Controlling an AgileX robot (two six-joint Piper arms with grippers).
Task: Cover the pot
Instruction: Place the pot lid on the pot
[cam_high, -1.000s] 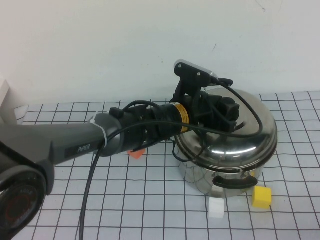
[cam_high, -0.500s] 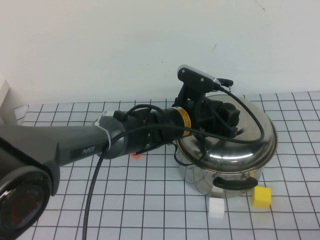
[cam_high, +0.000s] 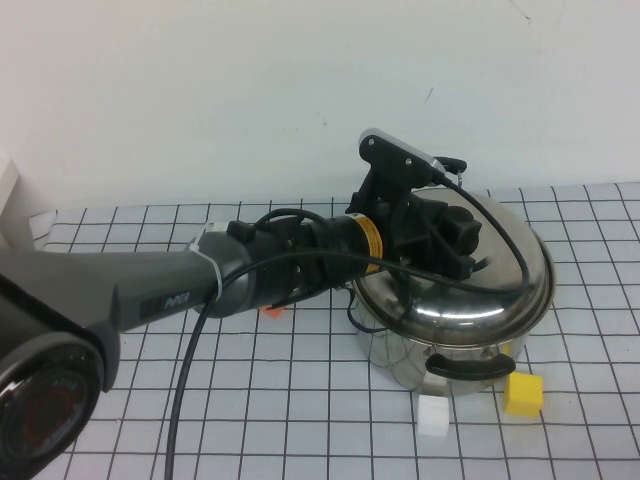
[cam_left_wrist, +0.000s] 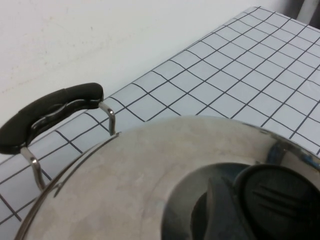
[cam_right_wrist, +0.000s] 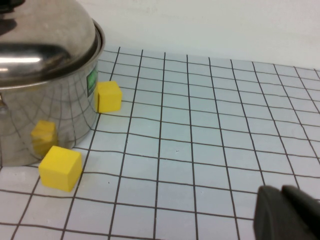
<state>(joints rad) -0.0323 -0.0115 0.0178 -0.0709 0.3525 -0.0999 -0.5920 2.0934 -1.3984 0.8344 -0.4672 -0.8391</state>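
The steel pot (cam_high: 440, 355) stands at the right of the checked table, its black side handle (cam_high: 470, 366) facing front. The domed steel lid (cam_high: 500, 275) lies on top of it, slightly tilted. My left gripper (cam_high: 458, 238) reaches across from the left and is shut on the lid's black knob. In the left wrist view one finger (cam_left_wrist: 220, 210) presses against the knob (cam_left_wrist: 280, 195), with the lid (cam_left_wrist: 125, 185) and the pot's far handle (cam_left_wrist: 47, 115) beyond. My right gripper (cam_right_wrist: 282, 210) is shut and empty, high over the table to the pot's right. The pot (cam_right_wrist: 50, 105) also shows in the right wrist view.
A yellow cube (cam_high: 523, 393) and a white cube (cam_high: 433, 415) lie just in front of the pot. An orange piece (cam_high: 272, 309) lies under the left arm. The right wrist view shows two yellow cubes (cam_right_wrist: 60, 167) (cam_right_wrist: 108, 96) beside the pot. The wall is close behind.
My left gripper and wrist have shifted slightly down with the lid's knob. The lid has moved a little down on the pot. Little differs over the last half second.
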